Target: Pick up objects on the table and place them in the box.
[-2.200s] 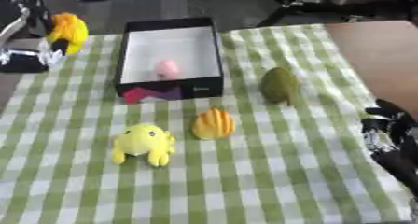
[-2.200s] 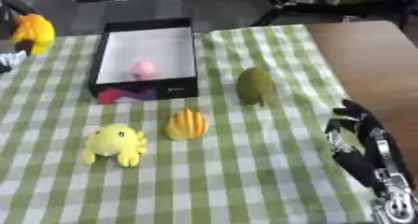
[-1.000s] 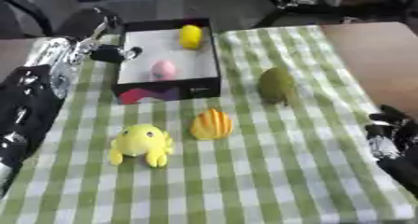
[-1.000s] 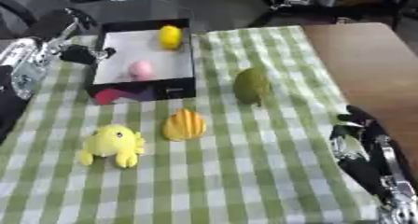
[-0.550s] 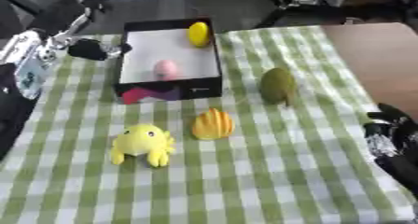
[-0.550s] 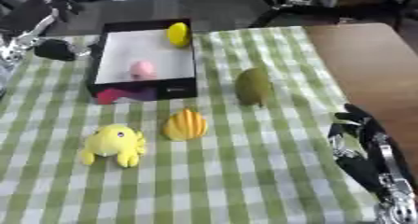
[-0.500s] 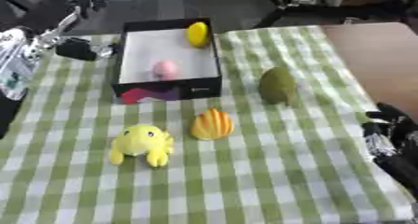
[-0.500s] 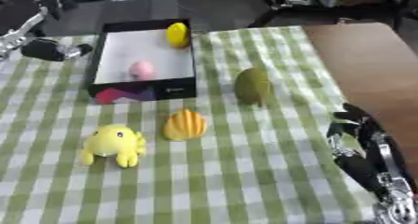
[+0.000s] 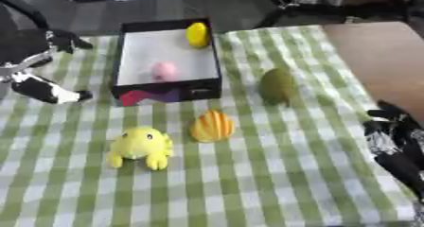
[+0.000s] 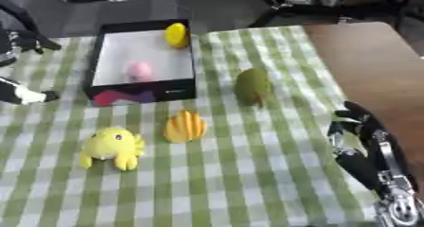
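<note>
A black box (image 9: 126, 51) with a white floor stands at the back of the checked cloth. Inside it lie a yellow object (image 9: 196, 34) at the far right corner and a pink one (image 9: 163, 71) near the middle. In front of the box sit a yellow frog-like toy (image 9: 141, 147), an orange ribbed object (image 9: 212, 126) and, to the right, a dark green object (image 9: 277, 86). My left hand (image 9: 43, 86) is at the left edge beside the box, fingers open, holding nothing. My right hand (image 10: 360, 141) rests at the right edge, fingers relaxed.
A green-and-white checked cloth (image 9: 248, 183) covers the table. Bare brown tabletop (image 9: 377, 56) shows at the right. Dark chairs and clutter stand beyond the far edge.
The left hand carried the yellow object to the box, let it go there and has drawn back left and nearer. The right hand has stayed put.
</note>
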Controlling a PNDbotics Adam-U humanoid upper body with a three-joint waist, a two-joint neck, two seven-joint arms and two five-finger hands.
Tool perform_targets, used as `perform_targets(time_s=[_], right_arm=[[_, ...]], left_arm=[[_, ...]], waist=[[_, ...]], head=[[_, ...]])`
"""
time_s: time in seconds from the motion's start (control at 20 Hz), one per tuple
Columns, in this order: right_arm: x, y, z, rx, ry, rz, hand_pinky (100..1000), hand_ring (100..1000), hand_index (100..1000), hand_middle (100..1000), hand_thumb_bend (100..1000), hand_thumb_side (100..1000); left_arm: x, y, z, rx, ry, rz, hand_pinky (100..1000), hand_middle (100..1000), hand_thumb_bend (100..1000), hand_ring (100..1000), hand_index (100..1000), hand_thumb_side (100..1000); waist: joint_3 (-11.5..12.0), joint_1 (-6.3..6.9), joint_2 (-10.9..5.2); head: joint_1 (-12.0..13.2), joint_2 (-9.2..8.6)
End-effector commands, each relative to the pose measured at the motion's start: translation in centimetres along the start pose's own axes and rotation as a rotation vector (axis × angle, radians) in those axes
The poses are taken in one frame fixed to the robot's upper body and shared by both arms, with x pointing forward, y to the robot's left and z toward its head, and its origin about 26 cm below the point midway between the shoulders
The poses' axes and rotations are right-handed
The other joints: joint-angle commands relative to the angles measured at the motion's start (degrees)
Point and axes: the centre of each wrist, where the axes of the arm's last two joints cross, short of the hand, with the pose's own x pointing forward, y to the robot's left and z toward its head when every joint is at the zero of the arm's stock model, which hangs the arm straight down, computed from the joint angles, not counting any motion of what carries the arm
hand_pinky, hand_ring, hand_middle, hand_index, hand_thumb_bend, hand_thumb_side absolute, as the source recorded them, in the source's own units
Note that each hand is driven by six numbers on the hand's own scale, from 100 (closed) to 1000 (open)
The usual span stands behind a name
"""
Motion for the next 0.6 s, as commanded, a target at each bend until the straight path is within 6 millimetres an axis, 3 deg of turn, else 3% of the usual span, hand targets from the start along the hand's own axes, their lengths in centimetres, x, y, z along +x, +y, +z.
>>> perform_targets(time_s=[0.05,0.6], right_arm=[[0.4,-0.6,-0.4,-0.001,-0.021,0.024,883,727,903,757,100,402],[0.4,-0.5,-0.4,0.006,-0.022,0.022,884,727,903,756,100,401]], left_arm=[[1.1,1.0,1.2,-0.057,-0.1,-0.024,811,772,582,710,920,559],[8.7,2.6,-1.2,-0.128,-0.273,0.023,806,770,522,711,914,495]], waist=[[-0.3,0.8,-1.1],[-0.8,0.77,-1.11]], head=[[0.0,-0.06],[0.1,-0.06]])
